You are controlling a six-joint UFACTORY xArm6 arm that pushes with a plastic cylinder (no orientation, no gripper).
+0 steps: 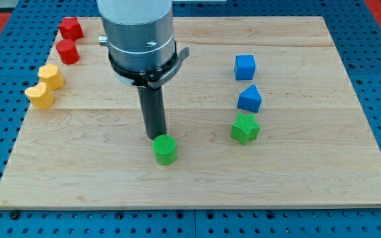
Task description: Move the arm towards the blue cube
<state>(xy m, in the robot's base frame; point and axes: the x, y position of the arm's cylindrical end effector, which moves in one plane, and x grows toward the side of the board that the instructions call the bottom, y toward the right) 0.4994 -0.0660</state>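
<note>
The blue cube sits on the wooden board at the view's upper right. My tip is at the end of the dark rod near the board's middle, well to the left of and below the blue cube. It stands just behind a green cylinder, touching or nearly touching it. A blue triangular block lies just below the blue cube.
A green star block lies below the blue triangular block. A red block and a red cylinder are at the upper left. Two yellow blocks sit at the left edge. The board rests on a blue perforated surface.
</note>
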